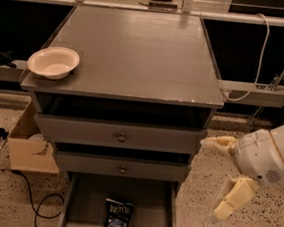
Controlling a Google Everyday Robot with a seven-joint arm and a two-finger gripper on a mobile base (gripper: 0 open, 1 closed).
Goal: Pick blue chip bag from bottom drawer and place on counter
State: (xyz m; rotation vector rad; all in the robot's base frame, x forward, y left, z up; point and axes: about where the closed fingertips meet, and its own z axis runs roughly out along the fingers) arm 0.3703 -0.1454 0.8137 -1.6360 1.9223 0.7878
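The blue chip bag (118, 218) lies flat on the floor of the pulled-out bottom drawer (85, 205), near its middle. The grey counter (138, 50) tops the cabinet above it. My gripper (219, 175) hangs to the right of the cabinet, level with the two upper drawers. Its two pale yellow fingers (231, 198) are spread wide apart and hold nothing. It is to the right of the bag and above it, well clear of the bag.
A white bowl (53, 62) sits on the counter's front left corner. Two closed upper drawers with round knobs (121, 137) sit above the open one. A cardboard box (28, 147) and a black cable (37, 208) lie on the floor at the left. A grey rail (257, 94) juts out at the right.
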